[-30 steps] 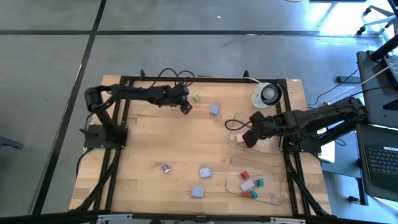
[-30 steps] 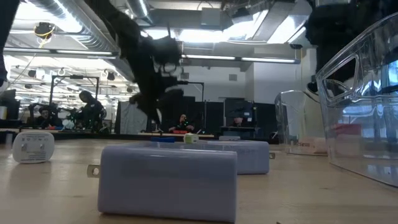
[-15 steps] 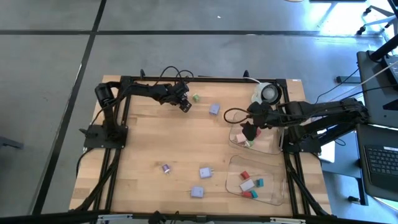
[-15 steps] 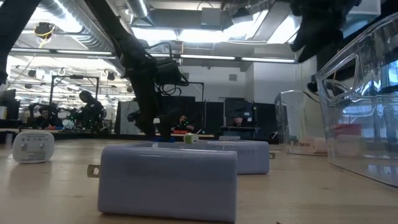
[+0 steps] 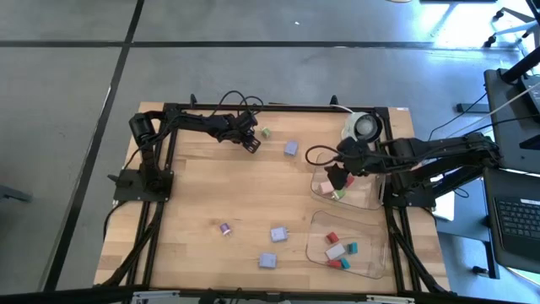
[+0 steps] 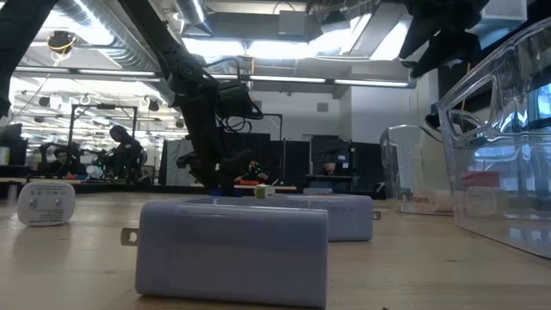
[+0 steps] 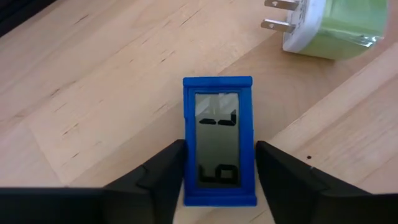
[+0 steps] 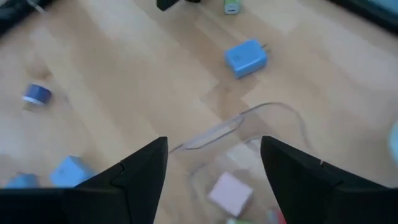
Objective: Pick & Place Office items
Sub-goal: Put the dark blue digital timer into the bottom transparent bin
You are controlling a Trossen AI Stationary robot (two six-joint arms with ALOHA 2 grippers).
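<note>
A small blue piece with a grey display (image 7: 219, 140) lies flat on the wood at the table's far side. My left gripper (image 5: 251, 143) comes down over it, a finger on each long side. A green and white plug piece (image 7: 329, 28) lies just beyond. My right gripper (image 5: 337, 179) hangs open and empty above the far clear tray (image 5: 364, 201), which holds a pink piece (image 8: 229, 190). Lavender-blue pieces (image 5: 291, 149) (image 5: 278, 234) (image 5: 267, 261) and a small purple one (image 5: 225, 228) lie loose on the table. My left gripper pinches the blue piece by its two long sides (image 7: 186, 155) between its two fingers, at the end nearer the wrist. The fingers slant down from above and lie along the piece. The piece lies flat on the table, display up.
A second clear tray (image 5: 375, 263) at the near right holds red, white and teal pieces. A white lamp stands at the far right corner. In the low view a lavender block (image 6: 232, 254) fills the foreground, with a white piece (image 6: 47, 202) at the left.
My left gripper has come down toward the blue piece at the table's far side. My right gripper has risen out of the far clear tray and turned at the wrist; it hangs above the tray.
</note>
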